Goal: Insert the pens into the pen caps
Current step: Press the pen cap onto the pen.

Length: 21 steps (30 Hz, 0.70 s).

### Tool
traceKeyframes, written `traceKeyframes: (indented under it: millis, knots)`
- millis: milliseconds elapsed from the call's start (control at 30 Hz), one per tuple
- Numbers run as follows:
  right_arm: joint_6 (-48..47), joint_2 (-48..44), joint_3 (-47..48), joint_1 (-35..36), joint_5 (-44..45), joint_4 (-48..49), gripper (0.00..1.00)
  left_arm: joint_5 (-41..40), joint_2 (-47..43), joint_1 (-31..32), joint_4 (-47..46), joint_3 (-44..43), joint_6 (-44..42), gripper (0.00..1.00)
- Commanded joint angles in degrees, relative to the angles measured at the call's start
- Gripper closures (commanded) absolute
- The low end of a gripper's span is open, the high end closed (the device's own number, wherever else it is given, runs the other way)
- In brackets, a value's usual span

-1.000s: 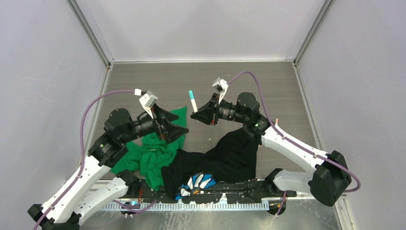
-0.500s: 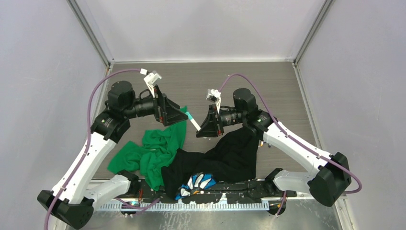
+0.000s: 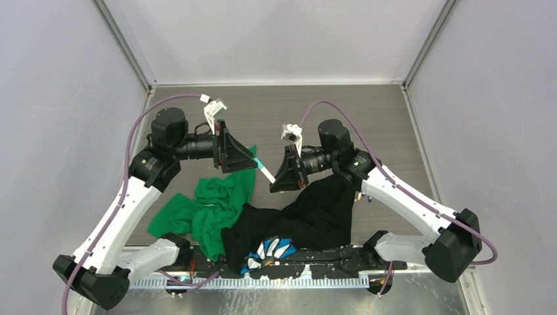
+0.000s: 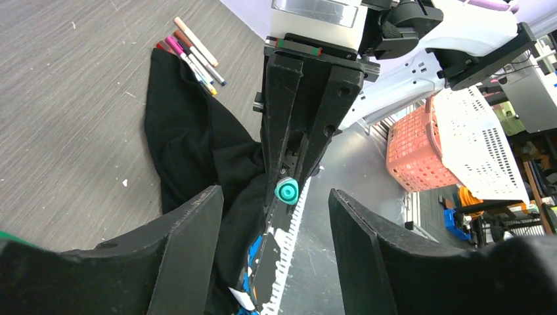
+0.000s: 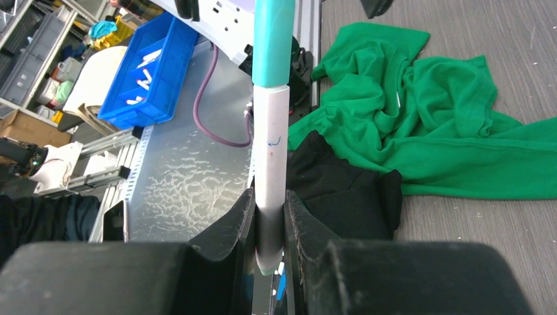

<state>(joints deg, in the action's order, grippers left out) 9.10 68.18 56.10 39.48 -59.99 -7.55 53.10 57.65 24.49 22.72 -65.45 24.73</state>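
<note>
**Teal cap [image 4: 286, 191] sits between spread fingers: slip risk when they squeeze**

Where things are: the right gripper [image 5: 269, 207] is clenched on the low end of the pen's [image 5: 270, 144] white barrel. It holds the pen in mid-air betw. the two arms, cap end aimed at the left gripper [image 4: 272, 200]. The left gripper is released. Its fingers stand either side of the cap w/ a gap on both sides, touching nothing as far as I can tell.

Risks, as I judge them:
- The cap looks off-centre betw. the left fingers, nearer one side. One pad landing first could lever the pen sideways in the right grip.
- The right hold is far from the cap end, so any side push has a long arm and the barrel may pivot or slide.
- If the pen drops, it likely lands on the black cloth [image 4: 190, 151] or green cloth [image 5: 427, 125] below, where folds could swallow it.
- Pushing along the axis w/o good alignment could skew the cap rather than seat it.

Hard to make out:
- Whether the cap is fully seated. The seam shows in the right wrist view, but depth of fit doesn't.
- The barrel's bottom end is buried betw. the right fingers.
- Spare pens [image 4: 194, 56] lie bunched at the black cloth's edge. Count and colours are unclear, and no loose caps are visible.
</note>
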Motion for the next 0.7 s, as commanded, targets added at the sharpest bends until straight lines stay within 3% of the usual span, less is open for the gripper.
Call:
traceKeyframes:
  millis: [0,167,333,667]
  knots:
    - [-1.2,0.5,3.3,1.0,-1.8,-0.1,0.99,2.1,0.2,-0.1,-0.4,-2.3,0.3,0.38]
    - [-2.0,1.6,4.2,1.5,-1.7,-1.7,0.99,2.1,0.5,0.1,0.0,-2.4,0.1,0.46]
    - [-2.1,1.9,4.7,1.7,-1.4,-2.1,0.99,2.3,0.3,0.2,1.5,-2.3,-0.9,0.61]
    - [-1.9,2.5,5.0,1.9,-1.4,-2.3,0.99,1.7,-0.1,0.4,4.7,-2.2,-3.4,0.63]
